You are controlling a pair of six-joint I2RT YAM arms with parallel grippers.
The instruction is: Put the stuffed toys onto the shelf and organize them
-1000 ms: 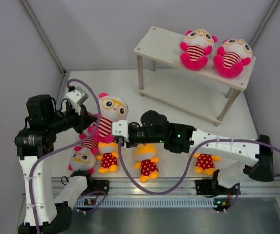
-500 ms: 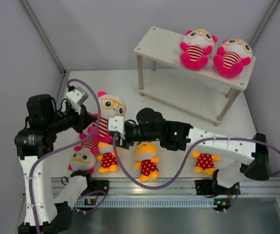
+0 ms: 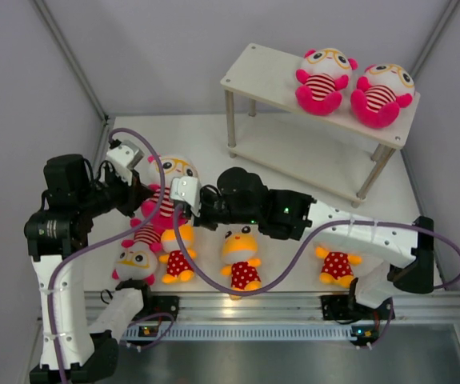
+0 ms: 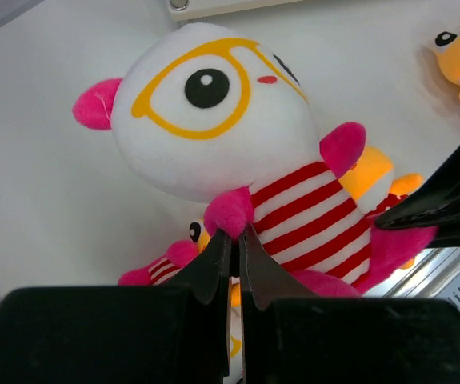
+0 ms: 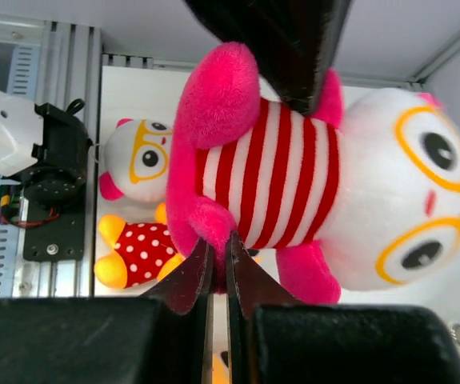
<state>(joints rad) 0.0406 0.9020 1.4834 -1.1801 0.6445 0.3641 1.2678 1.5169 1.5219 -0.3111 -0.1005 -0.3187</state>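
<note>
A pink stuffed toy [image 3: 168,182] with yellow glasses and a striped shirt hangs above the table's left side, held from both sides. My left gripper [image 4: 236,234] is shut on one pink paw of it [image 4: 214,120]. My right gripper [image 5: 220,238] is shut on another pink limb of the same toy [image 5: 294,184]. Two more pink toys [image 3: 323,80] [image 3: 382,94] sit on the right half of the shelf's [image 3: 266,72] top board. On the table below lie a pink toy [image 3: 138,258] and three yellow toys [image 3: 178,258] [image 3: 240,254] [image 3: 338,264].
The shelf's lower board [image 3: 310,156] carries nothing. Grey walls close in the table at the back and sides. An aluminium rail [image 3: 254,304] with the arm bases runs along the near edge. Purple cables [image 3: 214,284] loop from both wrists.
My right gripper moved left to the held pink toy and shut on one of its limbs. The toy has sunk slightly. My left gripper kept its grip.
</note>
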